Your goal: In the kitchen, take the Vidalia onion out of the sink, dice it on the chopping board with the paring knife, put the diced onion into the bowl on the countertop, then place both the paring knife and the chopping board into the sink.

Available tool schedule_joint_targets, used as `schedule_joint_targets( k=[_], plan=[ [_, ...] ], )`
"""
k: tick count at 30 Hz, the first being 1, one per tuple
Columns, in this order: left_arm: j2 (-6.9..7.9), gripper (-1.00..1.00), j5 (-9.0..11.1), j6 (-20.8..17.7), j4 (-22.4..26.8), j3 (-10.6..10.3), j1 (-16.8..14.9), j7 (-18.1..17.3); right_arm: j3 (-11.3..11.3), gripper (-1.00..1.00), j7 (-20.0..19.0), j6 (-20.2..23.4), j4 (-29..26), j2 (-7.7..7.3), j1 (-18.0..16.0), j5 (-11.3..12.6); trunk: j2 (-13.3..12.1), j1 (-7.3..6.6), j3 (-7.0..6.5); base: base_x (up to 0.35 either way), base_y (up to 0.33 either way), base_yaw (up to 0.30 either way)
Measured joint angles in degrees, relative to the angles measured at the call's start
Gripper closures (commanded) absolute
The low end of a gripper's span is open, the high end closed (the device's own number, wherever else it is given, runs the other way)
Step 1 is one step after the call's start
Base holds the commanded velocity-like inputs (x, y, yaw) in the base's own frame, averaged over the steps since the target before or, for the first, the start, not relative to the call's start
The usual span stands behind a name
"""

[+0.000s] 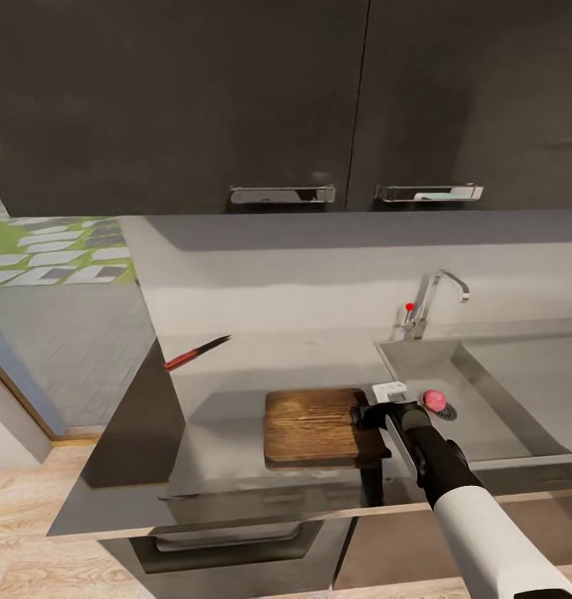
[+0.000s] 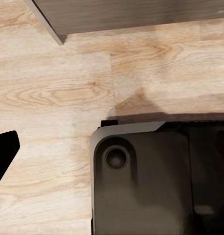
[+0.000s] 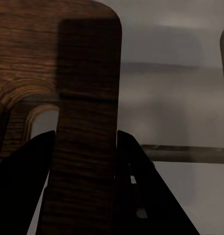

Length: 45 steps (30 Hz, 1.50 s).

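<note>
Early stage: onion (image 1: 434, 400) undiced in the sink (image 1: 519, 391) by the drain, knife (image 1: 196, 353) on the surface beyond the board (image 1: 319, 426), right hand (image 1: 370, 413) clamped on the board's handle, left hand state cannot be told.

R arm (image 1: 477, 516) reaches fwd, wrist pointing down. R gripper (image 1: 370, 416) clamped on edge of chopping board (image 1: 319, 426), one finger (image 3: 19, 186) each side. L fingertip (image 2: 3, 152) hangs over floor.
</note>
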<state>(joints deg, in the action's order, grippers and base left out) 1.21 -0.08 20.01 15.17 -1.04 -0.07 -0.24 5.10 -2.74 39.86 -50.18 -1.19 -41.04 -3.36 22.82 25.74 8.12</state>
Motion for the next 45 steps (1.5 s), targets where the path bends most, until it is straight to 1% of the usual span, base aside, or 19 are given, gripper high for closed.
schedule_joint_targets(
  k=[5,37,38,39,45],
  plan=[
    [0.00,-1.00,0.00,0.00,-0.01,0.00,-0.01,0.00,0.11,1.00,0.00,0.02,0.06,0.02,0.03,0.43,-0.01,0.00,0.03,0.045,-0.048,0.000],
    [0.00,-1.00,0.00,0.00,-0.01,-0.08,0.00,0.00,0.12,1.00,0.00,-0.05,0.03,0.09,0.01,0.14,0.00,0.00,0.03,0.008,-0.009,0.000],
    [0.00,-1.00,0.00,0.00,-0.02,-0.08,0.00,0.01,0.13,-1.00,0.00,-0.05,0.03,0.09,0.01,0.13,0.00,0.00,0.03,0.000,0.000,0.000],
    [0.00,-1.00,0.00,0.00,-0.03,-0.08,-0.01,0.01,0.16,-1.00,0.04,-0.07,0.07,0.09,0.04,-0.34,-0.02,0.01,0.03,0.000,0.000,0.000],
    [0.00,-1.00,0.00,0.00,-0.07,-0.08,-0.01,0.00,0.13,-1.00,0.04,-0.09,0.08,0.09,0.04,-0.37,-0.02,0.01,0.03,0.000,0.000,0.000]
  ],
)
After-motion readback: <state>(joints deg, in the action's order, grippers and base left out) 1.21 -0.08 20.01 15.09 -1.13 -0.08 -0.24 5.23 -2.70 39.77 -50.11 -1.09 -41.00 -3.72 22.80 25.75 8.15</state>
